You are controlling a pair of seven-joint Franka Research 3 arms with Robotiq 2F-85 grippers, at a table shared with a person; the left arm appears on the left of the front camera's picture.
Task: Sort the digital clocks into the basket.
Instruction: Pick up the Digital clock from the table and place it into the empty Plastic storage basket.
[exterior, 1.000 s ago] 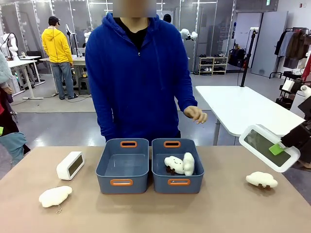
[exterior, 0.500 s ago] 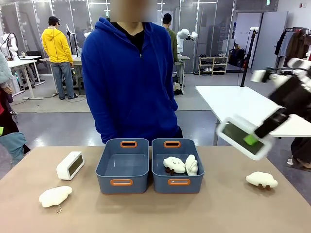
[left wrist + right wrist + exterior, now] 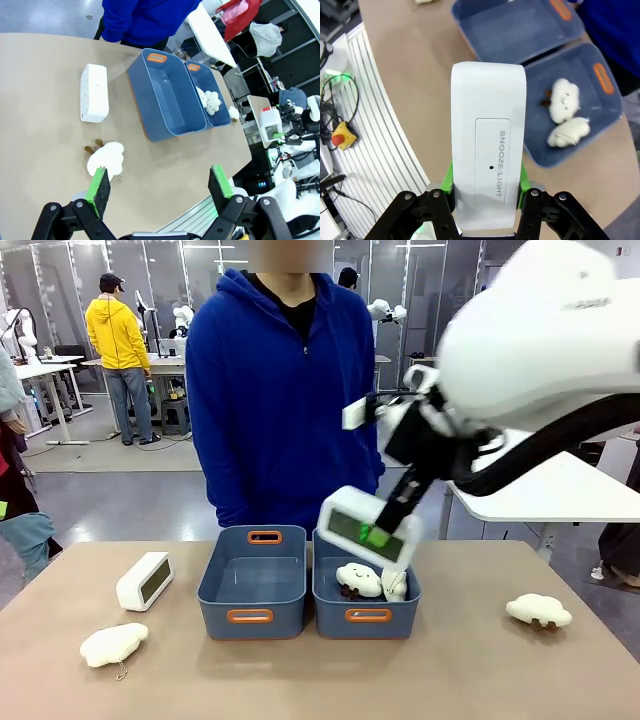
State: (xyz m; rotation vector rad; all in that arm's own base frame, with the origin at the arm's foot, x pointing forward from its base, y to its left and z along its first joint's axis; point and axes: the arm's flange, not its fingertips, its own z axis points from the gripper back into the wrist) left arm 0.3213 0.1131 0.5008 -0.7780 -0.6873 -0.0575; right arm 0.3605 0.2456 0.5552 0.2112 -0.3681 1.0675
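Digital clock (image 3: 347,521) clamped in right jaws, near plush-toy bin (image 3: 402,618), left jaws spread

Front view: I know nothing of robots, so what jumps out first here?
The big white right arm reaches in from the right, its fingers clamped on a white digital clock held in the air near the blue-grey basket that holds two cream plush toys. Behind the baskets stands a person in a bright blue hoodie, and a second clock sits on the table left of the empty basket.
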